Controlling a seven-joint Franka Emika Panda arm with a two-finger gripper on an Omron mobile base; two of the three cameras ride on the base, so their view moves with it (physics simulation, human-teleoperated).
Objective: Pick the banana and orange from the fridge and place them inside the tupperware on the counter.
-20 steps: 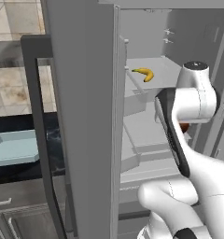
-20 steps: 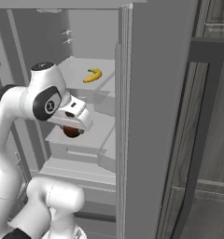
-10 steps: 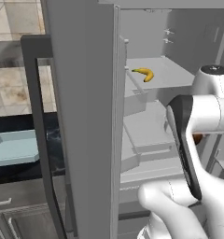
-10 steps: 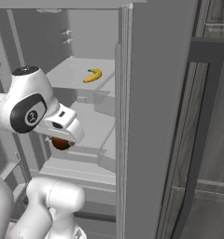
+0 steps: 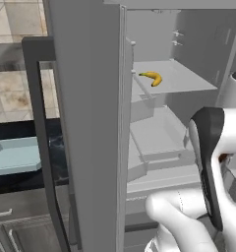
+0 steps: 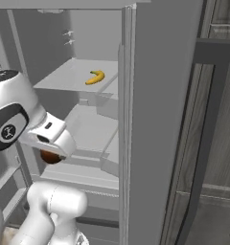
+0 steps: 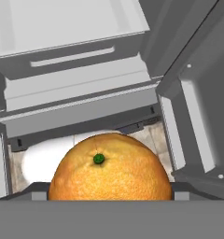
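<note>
end effector (image 7: 109, 196) clamped wide on the orange (image 7: 110, 168), held in front of the open fridge (image 6: 155, 119). banana (image 6: 95, 77) on upper fridge shelf. tupperware (image 5: 16, 155) on the table (image 5: 21, 129), far left.

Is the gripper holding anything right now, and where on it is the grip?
Yes: the gripper holds the small round orange, clamped across its widest part, one finger on each side; its green stem end faces the hand camera.

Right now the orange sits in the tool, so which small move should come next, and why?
Probably back the base away from the fridge. The orange already sits between the fingers of the tool, outside the fridge shelves, while the banana waits on its shelf.
</note>
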